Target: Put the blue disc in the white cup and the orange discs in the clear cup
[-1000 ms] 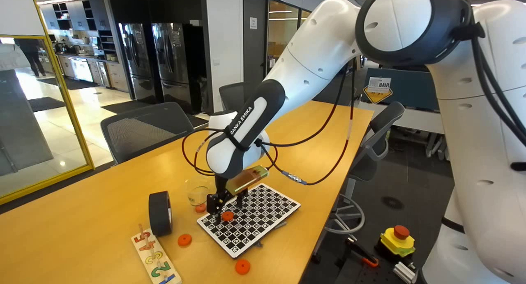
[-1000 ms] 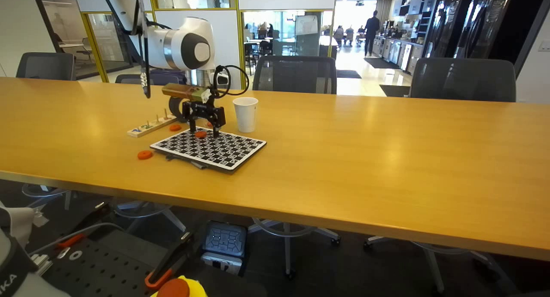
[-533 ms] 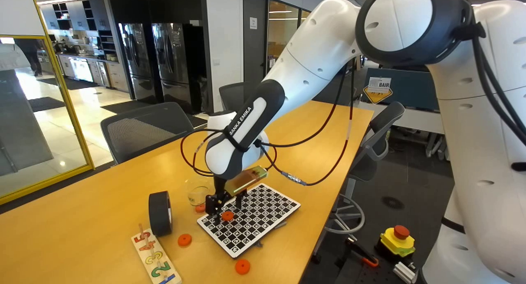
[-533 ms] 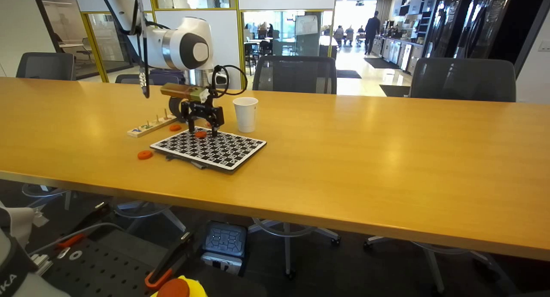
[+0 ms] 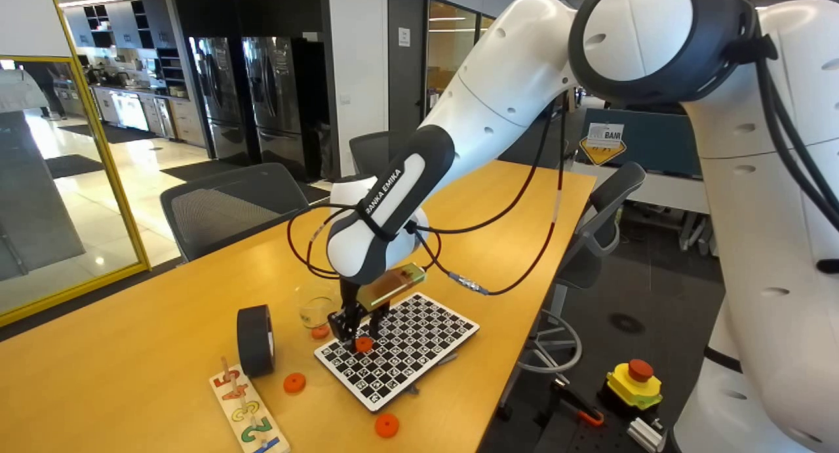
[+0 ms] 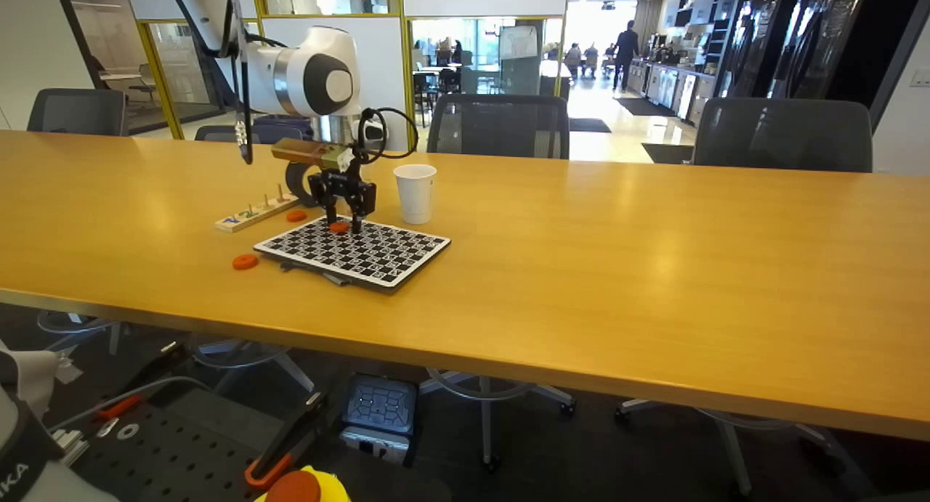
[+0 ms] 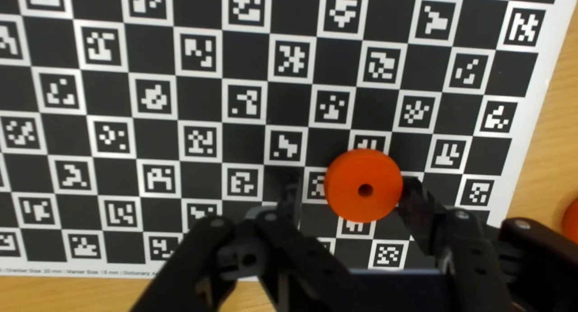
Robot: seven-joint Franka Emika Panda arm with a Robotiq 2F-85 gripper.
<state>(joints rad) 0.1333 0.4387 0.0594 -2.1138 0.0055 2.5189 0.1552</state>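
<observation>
Wrist view: the Robotiq gripper (image 7: 351,189) points down at the ChArUco board (image 7: 108,136), its jaws parted to a moderate width. An orange disc (image 7: 361,179) lies flat on the board between the fingertips, its centre hole facing up. At picture left, a clear gap separates one finger (image 7: 290,201) from the disc. At picture right, the opposite finger (image 7: 416,206) stands at the disc's rim; whether it makes contact cannot be determined from this angle.

Cups: in an exterior view, the white cup (image 6: 415,195) stands upright to picture right of the gripper, just beyond the board's far edge. In an exterior view, the clear plastic cup (image 5: 318,307), faint against the table (image 5: 177,348), sits near the gripper at picture left, off the board.

Further orange discs, flat on the table: the near disc (image 5: 320,332) is just beside the clear plastic cup, on the same side of the gripper. The middle disc (image 5: 294,383) lies lower and farther to picture left of the gripper. The outer disc (image 5: 387,425) lies below the gripper, past the board's edge.

Surroundings: the black tape roll (image 5: 254,340) stands on edge to picture left of the gripper, well apart from it. The wooden number-peg strip (image 5: 249,412) lies just beside the roll, farther from the gripper.
</observation>
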